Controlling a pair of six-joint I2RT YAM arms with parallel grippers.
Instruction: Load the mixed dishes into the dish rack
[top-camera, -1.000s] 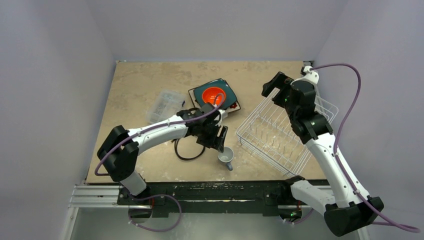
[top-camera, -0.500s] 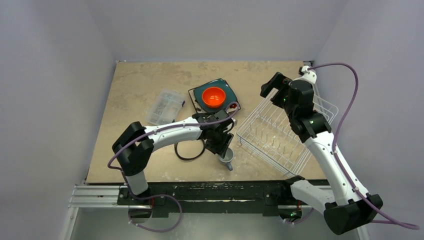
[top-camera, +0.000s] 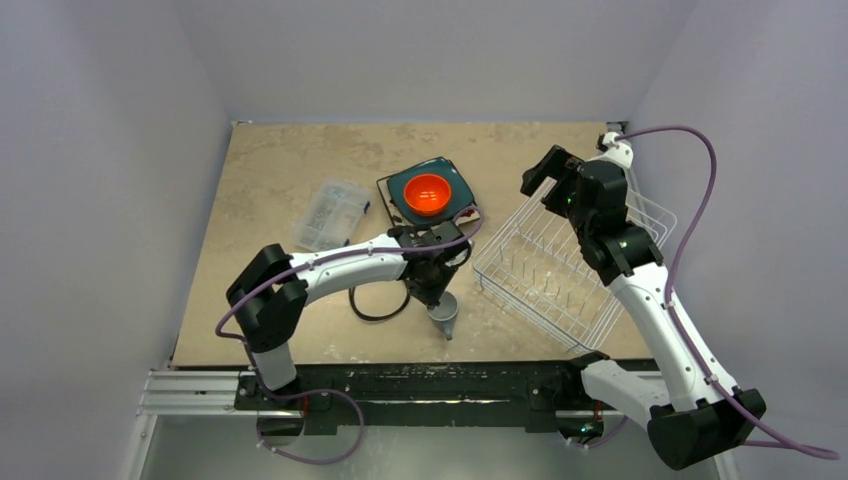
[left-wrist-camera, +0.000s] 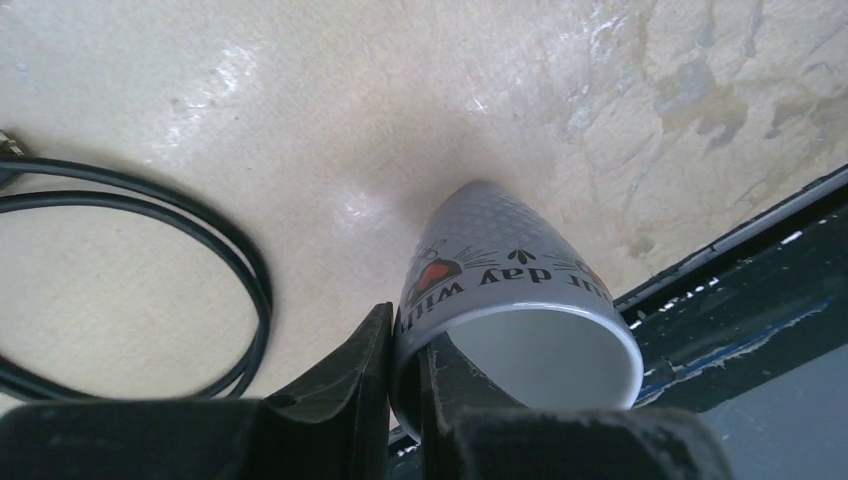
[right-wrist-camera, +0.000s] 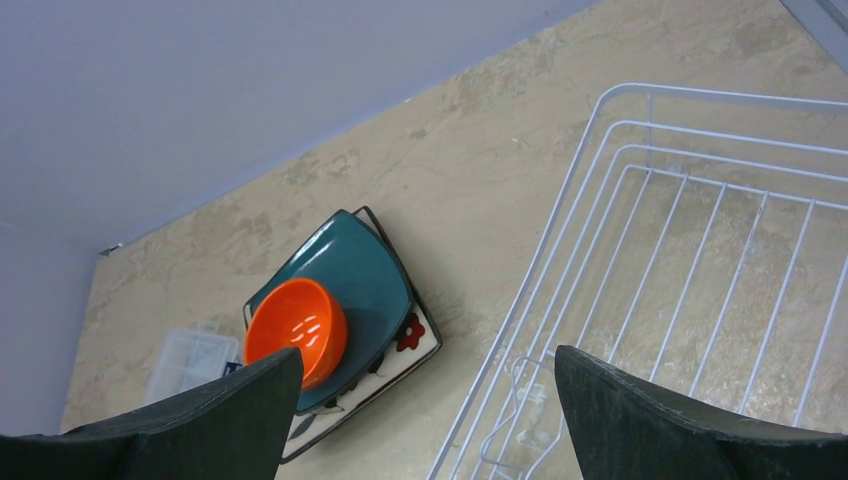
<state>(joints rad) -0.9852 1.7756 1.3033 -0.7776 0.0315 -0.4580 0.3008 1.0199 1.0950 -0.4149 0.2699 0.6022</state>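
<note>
The grey-blue mug (left-wrist-camera: 500, 260) with printed lettering is near the table's front edge (top-camera: 444, 318). My left gripper (left-wrist-camera: 405, 380) is shut on its rim, with one finger inside the mug and one outside. The orange bowl (top-camera: 427, 192) rests in the dark teal squarish plate (top-camera: 455, 178), which lies on the dark-rimmed patterned plate (right-wrist-camera: 405, 340). The white wire dish rack (top-camera: 560, 270) stands at the right. My right gripper (right-wrist-camera: 428, 365) hangs open above the rack's far left corner (top-camera: 545, 170), holding nothing.
A clear plastic compartment box (top-camera: 330, 212) lies left of the plate stack. A black coiled cable (left-wrist-camera: 200, 240) lies just left of the mug. The dark rail along the table's near edge (left-wrist-camera: 740, 260) runs close in front of the mug. Walls stand on three sides.
My left gripper came down onto the mug and closed on its rim. The mug shifted slightly left. The right arm barely moved.
</note>
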